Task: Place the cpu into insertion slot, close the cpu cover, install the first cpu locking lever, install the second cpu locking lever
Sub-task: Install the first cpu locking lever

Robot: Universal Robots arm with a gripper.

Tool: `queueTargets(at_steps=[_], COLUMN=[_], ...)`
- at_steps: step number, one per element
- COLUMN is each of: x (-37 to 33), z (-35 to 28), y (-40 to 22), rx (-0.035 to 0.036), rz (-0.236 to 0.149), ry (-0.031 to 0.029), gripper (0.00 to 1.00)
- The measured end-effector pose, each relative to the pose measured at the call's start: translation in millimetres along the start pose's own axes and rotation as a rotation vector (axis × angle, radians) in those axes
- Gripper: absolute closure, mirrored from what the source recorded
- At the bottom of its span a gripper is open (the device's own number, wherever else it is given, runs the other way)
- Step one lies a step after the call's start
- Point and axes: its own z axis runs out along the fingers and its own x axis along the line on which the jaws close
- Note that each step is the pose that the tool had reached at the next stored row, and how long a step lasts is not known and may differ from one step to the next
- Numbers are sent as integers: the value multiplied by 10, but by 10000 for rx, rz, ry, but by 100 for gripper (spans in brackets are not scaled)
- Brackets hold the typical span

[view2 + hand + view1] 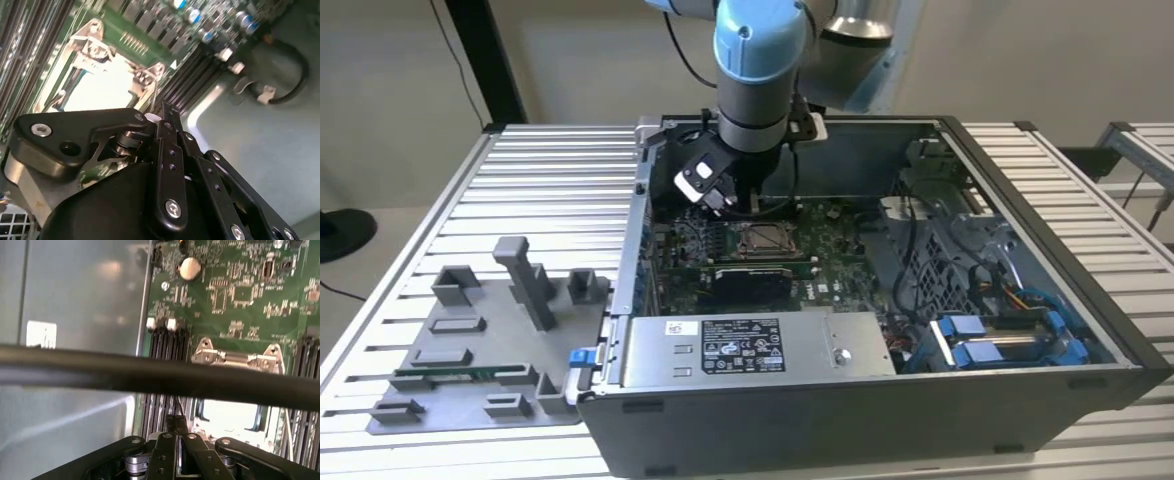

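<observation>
The insertion slot [761, 238] is a square socket with a silvery rim on the green board inside the open computer case. In both wrist views, bright metal [95, 85] [230, 415] fills its middle, which looks like the cpu under the cpu cover frame [82, 42] lying flat. The cover's hinge end [235, 358] shows on the board. My gripper [727, 205] [165, 107] [177, 424] hangs at the socket's far edge in the exterior view, its black fingers pressed together. A thin wire-like piece [180, 405] runs off their tips; I cannot tell whether it is gripped.
A black cable [150, 375] crosses close in front of the first wrist camera. Long black memory slots [165, 345] flank the socket. A power supply box [727, 345] and blue drive brackets [1001, 345] sit in the case front. A grey fixture tray [480, 350] lies outside.
</observation>
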Motion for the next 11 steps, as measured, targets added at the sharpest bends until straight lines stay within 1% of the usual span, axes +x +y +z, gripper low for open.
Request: queueTargets(at_steps=[2,4,5,10,11], x=[9,12,11,6,8], z=[-1,0,4,23,23], y=[-58,-85,-93,-113,-117], rx=[-21,-39,-54,-117,-121], rz=[17,15,16,12,13], ry=[-1,-2,-2,43,45], gripper=[100,100,100,100,100])
